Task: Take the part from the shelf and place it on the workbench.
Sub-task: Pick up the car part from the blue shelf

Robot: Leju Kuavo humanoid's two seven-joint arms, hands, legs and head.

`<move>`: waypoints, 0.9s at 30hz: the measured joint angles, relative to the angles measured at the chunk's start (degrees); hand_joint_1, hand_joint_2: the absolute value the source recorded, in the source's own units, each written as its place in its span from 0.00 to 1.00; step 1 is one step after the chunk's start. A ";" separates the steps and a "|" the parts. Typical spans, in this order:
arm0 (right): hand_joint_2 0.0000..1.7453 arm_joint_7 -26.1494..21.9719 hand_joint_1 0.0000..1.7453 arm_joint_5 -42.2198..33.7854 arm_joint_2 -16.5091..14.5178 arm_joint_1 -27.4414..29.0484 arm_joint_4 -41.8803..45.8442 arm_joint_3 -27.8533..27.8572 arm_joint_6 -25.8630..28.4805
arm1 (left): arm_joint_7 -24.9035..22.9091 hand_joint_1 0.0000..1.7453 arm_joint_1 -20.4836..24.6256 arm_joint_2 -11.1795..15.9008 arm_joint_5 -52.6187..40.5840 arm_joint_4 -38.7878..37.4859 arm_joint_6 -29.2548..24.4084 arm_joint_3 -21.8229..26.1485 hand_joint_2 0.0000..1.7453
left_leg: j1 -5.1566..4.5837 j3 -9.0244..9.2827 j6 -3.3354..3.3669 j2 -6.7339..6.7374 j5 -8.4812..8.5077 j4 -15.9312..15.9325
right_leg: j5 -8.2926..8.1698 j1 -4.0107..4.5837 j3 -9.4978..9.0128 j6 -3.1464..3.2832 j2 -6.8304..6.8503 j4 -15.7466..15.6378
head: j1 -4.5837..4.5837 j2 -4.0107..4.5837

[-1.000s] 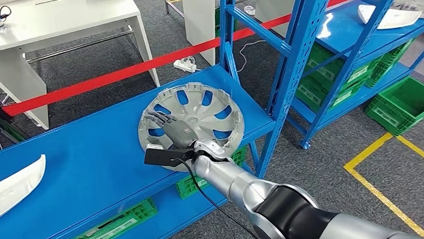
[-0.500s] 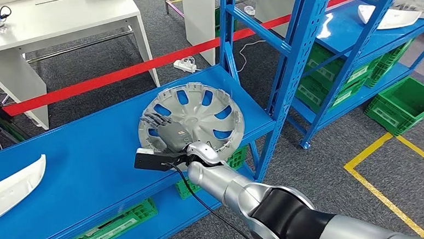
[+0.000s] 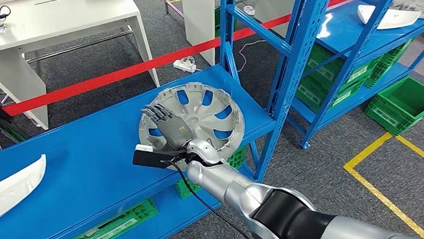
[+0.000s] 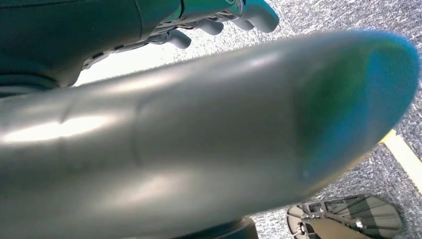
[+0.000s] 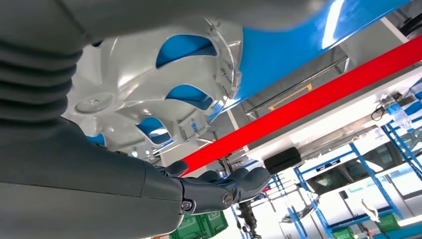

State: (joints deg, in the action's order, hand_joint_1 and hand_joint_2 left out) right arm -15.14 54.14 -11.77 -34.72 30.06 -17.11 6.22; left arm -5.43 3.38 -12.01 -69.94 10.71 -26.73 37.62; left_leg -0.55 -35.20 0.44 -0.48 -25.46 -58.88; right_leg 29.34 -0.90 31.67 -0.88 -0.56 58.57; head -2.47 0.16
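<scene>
No writing, label, brand or number can be read anywhere. A pale label on the green plastic crate point(image 3: 109, 230) under the blue metal shelf point(image 3: 80, 164), near left, is too small to read.

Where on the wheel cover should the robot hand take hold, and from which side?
Probably at the near rim, coming from the open front of the blue shelf. The wheel cover lies flat, hollow side up, a broad dish with a thin raised edge and spoke openings. The right robot hand hovers over that side, fingers extended.
</scene>
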 joint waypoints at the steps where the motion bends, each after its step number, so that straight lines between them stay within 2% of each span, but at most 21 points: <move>1: 0.00 -0.02 0.00 0.01 0.02 0.01 0.14 0.00 -0.01 | 0.10 0.00 0.00 -0.01 0.09 0.00 -0.06 0.05 0.00 | 0.14 0.18 0.25 0.11 0.30 0.40 | 0.48 0.02 0.16 -0.15 0.04 0.53 | -0.04 0.00; 3: 0.00 -0.05 0.00 0.01 0.06 0.07 0.29 0.00 -0.03 | 0.31 0.00 0.05 -0.03 0.19 0.01 -0.10 0.20 0.00 | 0.43 0.43 0.67 0.34 0.80 1.07 | 3.26 0.07 1.86 -0.30 0.14 4.58 | -0.22 0.01; 5: 0.00 -0.04 0.00 0.00 0.17 0.35 0.30 0.00 -0.04 | 0.39 0.00 0.05 -0.03 0.21 0.01 -0.11 0.32 0.00 | 0.42 0.31 0.79 0.42 0.87 1.09 | 6.91 0.05 5.24 -0.39 0.18 11.94 | -0.38 0.01; 6: 0.00 -0.02 0.00 -0.01 0.28 0.58 0.29 0.00 -0.05 | 0.39 0.00 0.03 -0.03 0.22 0.00 -0.11 0.36 0.00 | 0.44 0.21 0.77 0.44 0.88 1.02 | 7.71 -0.02 6.56 -0.50 0.19 14.79 | -0.40 0.00; 7: 0.00 -0.05 0.00 -0.03 0.39 0.76 0.29 0.00 -0.05 | 0.38 0.00 0.01 -0.04 0.25 0.00 -0.11 0.38 0.00 | 0.50 0.09 0.72 0.45 0.90 0.90 | 7.36 -0.12 7.00 -0.62 0.20 15.75 | -0.41 0.00; 8: 0.00 -0.10 0.00 -0.07 0.49 0.85 0.29 0.00 -0.05 | 0.34 0.00 0.00 -0.05 0.28 0.00 -0.11 0.41 0.00 | 0.60 -0.07 0.61 0.45 0.90 0.68 | 5.93 -0.26 6.31 -0.76 0.24 14.38 | -0.43 0.01; 10: 0.00 -0.25 0.00 -0.14 0.57 0.80 0.29 0.00 -0.07 | 0.22 0.00 0.02 -0.07 0.33 0.01 -0.10 0.48 0.00 | 0.85 -0.55 0.04 0.42 0.83 -0.02 | 2.57 -0.61 2.71 -1.08 0.37 7.34 | -0.45 0.00; 11: 0.00 -0.32 0.00 -0.16 0.58 0.76 0.29 -0.01 -0.11 | 0.14 0.00 0.04 -0.08 0.34 0.01 -0.09 0.55 0.00 | 0.89 -0.82 -0.40 0.35 0.80 -0.41 | 1.32 -0.60 1.30 -0.96 0.28 4.53 | -0.49 -0.01; 12: 0.00 -0.42 0.00 -0.20 0.60 0.72 0.29 -0.01 -0.22 | 0.05 0.00 0.05 -0.08 0.37 0.01 -0.08 0.65 0.00 | 0.85 -1.05 -0.86 0.27 0.82 -0.75 | 0.89 -0.61 0.52 -0.68 0.15 2.77 | -0.51 0.00; 13: 0.00 -0.57 0.00 -0.31 0.62 0.70 0.29 -0.01 -0.37 | -0.04 0.00 0.06 -0.06 0.43 0.01 -0.03 0.75 0.00 | 0.78 -1.26 -1.35 0.19 0.98 -0.92 | 0.89 -0.51 0.51 -0.16 -0.06 2.35 | -0.52 0.00; 16: 0.00 -1.24 0.00 -0.68 0.66 0.62 0.28 0.00 -0.80 | -0.19 0.00 -0.05 -0.03 0.67 -0.01 0.18 0.92 0.00 | 0.91 -1.82 -2.62 0.11 1.10 -1.15 | 0.13 -0.46 1.41 1.54 -0.22 2.34 | -0.52 0.01; 17: 0.00 -1.34 0.00 -0.73 0.66 0.60 0.28 0.00 -0.86 | -0.21 0.00 -0.09 -0.02 0.72 -0.01 0.24 0.93 0.00 | 1.01 -2.31 -2.94 0.13 -0.11 -2.18 | -0.28 -0.49 1.73 1.98 -0.17 2.23 | -0.50 0.01; 18: 0.00 -1.38 0.00 -0.75 0.65 0.58 0.27 0.00 -0.91 | -0.21 0.00 -0.09 -0.01 0.74 -0.01 0.32 0.93 0.00 | 1.08 -3.10 -3.20 0.17 -2.13 -4.37 | -0.73 -0.54 2.13 2.35 -0.12 2.11 | -0.45 0.00; 20: 0.00 -1.38 0.00 -0.78 0.64 0.58 0.24 -0.01 -0.94 | -0.20 0.00 -0.04 -0.01 0.77 -0.01 0.41 0.93 0.00 | 1.11 -5.20 -3.53 0.21 -7.00 -11.20 | -1.48 -0.43 3.09 2.65 -0.06 2.07 | -0.39 0.00; 21: 0.00 -1.39 0.00 -0.79 0.64 0.60 0.20 -0.01 -0.94 | -0.19 0.00 -0.02 -0.01 0.76 0.00 0.43 0.93 0.00 | 1.11 -5.93 -3.59 0.21 -8.42 -14.28 | -1.79 -0.33 3.61 2.70 -0.03 2.08 | -0.39 0.00; 22: 0.00 -1.40 0.00 -0.79 0.64 0.63 0.14 -0.01 -0.93 | -0.18 0.00 -0.02 -0.01 0.73 0.00 0.44 0.94 0.00 | 1.10 -5.93 -3.54 0.21 -8.73 -15.88 | -2.09 -0.23 4.09 2.71 0.00 2.09 | -0.39 0.00; 23: 0.00 -1.40 0.00 -0.79 0.64 0.65 0.08 -0.02 -0.92 | -0.17 0.00 -0.02 0.00 0.67 0.00 0.44 0.95 0.00 | 1.08 -4.92 -3.37 0.21 -7.99 -15.44 | -2.38 -0.13 4.54 2.69 0.02 2.09 | -0.40 0.00; 24: 0.00 -1.40 0.00 -0.78 0.64 0.65 0.04 -0.01 -0.90 | -0.17 0.00 -0.02 0.01 0.63 0.00 0.44 0.95 0.00 | 1.03 -2.92 -3.07 0.20 -6.63 -13.01 | -2.70 -0.05 4.90 2.63 0.03 2.09 | -0.39 0.00; 25: 0.00 -1.40 0.00 -0.77 0.64 0.64 0.03 -0.01 -0.86 | -0.16 0.00 0.01 0.02 0.61 0.01 0.45 0.96 0.00 | 0.93 -0.27 -2.66 0.20 -5.32 -9.33 | -2.98 -0.01 5.14 2.54 0.03 2.09 | -0.40 0.01; 26: 0.00 -1.41 0.00 -0.74 0.63 0.61 0.03 -0.01 -0.81 | -0.15 0.00 0.07 0.03 0.63 0.02 0.52 0.97 0.00 | 0.77 2.47 -2.25 0.21 -4.74 -5.35 | -3.26 0.05 5.32 2.36 0.05 2.09 | -0.42 0.01; 27: 0.00 -1.44 0.00 -0.70 0.62 0.57 0.03 0.00 -0.76 | -0.10 0.00 0.14 0.05 0.67 0.03 0.62 0.99 0.00 | 0.54 4.40 -1.97 0.21 -4.58 -2.38 | -3.53 0.04 5.40 2.09 0.10 2.05 | -0.42 0.00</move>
State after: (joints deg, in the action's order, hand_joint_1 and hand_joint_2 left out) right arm -16.58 53.43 -11.15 -34.15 30.09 -17.11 5.46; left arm -5.53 3.52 -11.96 -69.27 10.74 -26.11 38.61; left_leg -0.01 -30.79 -1.53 -0.27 -30.04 -61.25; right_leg 25.81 -0.86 37.06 1.21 -0.46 60.62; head -2.89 0.16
